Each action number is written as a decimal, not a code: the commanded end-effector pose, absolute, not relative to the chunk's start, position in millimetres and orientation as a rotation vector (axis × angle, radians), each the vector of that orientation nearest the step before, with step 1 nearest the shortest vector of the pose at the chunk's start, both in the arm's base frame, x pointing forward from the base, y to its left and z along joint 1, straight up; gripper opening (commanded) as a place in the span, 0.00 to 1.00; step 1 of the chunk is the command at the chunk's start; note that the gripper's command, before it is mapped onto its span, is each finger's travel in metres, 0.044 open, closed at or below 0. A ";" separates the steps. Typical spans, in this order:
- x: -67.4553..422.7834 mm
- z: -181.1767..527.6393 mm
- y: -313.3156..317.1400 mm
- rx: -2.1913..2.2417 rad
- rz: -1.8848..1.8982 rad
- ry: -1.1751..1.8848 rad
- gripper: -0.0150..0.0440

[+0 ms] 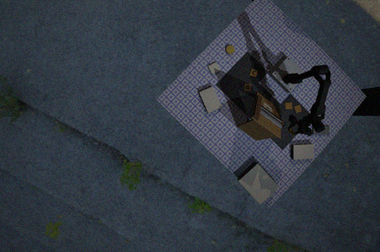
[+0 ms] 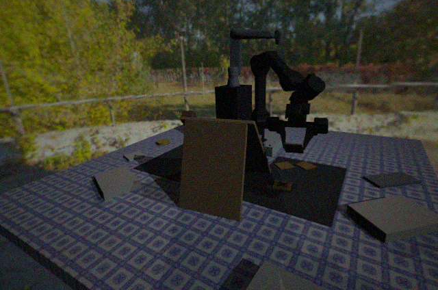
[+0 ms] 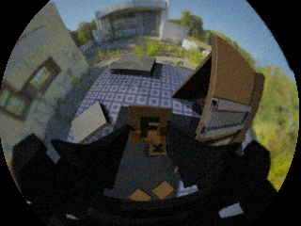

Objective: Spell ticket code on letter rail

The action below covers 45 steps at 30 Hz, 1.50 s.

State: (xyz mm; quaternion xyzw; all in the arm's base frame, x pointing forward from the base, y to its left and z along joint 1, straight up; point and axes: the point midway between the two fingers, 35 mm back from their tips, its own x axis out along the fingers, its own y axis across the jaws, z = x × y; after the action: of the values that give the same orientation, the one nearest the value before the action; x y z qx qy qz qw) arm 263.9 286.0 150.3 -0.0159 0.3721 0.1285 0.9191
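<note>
My gripper (image 2: 293, 146) (image 3: 149, 127) (image 1: 295, 122) is shut on a tan letter tile marked F (image 3: 149, 124) (image 2: 293, 147) and holds it above the dark mat (image 2: 318, 196) (image 1: 234, 81). The brown board (image 2: 212, 166) (image 1: 260, 118) (image 3: 233, 82) stands tilted on the mat, and its pale rail (image 1: 271, 113) (image 3: 221, 120) faces the gripper's side. Two tan tiles (image 2: 284, 165) (image 2: 306, 165) (image 1: 288, 106) (image 1: 297, 108) lie flat on the mat beneath the arm. Another tile (image 2: 282, 185) lies nearer the board. Two more tiles (image 1: 253, 72) (image 1: 247, 87) lie on the mat's far part. I cannot read a ticket.
Grey slabs (image 2: 392, 216) (image 2: 387, 178) (image 2: 113, 182) lie around the mat on the checked cloth (image 2: 159, 237). A yellow disc (image 1: 230, 49) (image 2: 163, 141) and a small pale card (image 1: 214, 67) sit near one edge. A dark box with a post (image 2: 233, 101) stands behind the board.
</note>
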 end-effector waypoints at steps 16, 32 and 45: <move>268.7 162.4 285.9 -0.074 0.277 0.709 0.25; 269.2 160.0 280.6 -0.074 0.277 0.709 0.25; 270.3 157.8 273.9 -0.075 0.276 0.708 0.25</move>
State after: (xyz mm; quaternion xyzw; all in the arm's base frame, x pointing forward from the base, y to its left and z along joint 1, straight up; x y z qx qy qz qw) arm 271.1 277.0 161.4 -0.0336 0.3426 0.1335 0.9293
